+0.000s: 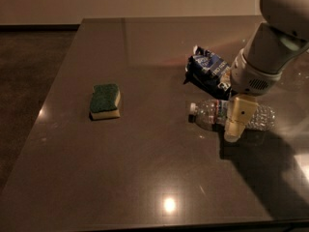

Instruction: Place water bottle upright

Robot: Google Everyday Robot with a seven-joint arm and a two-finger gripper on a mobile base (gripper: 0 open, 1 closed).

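The water bottle is a small clear ribbed bottle lying on its side on the dark table, right of centre. Its white cap points left and its thin label band sits near the middle. My gripper hangs from the white arm that comes in from the upper right. It is down at the bottle's middle, covering part of the body, with its cream tip just above the table surface on the near side of the bottle.
A dark blue foil snack bag lies just behind the bottle, close to the arm. A green and yellow sponge lies on the left half of the table. The table's left edge drops to a dark floor.
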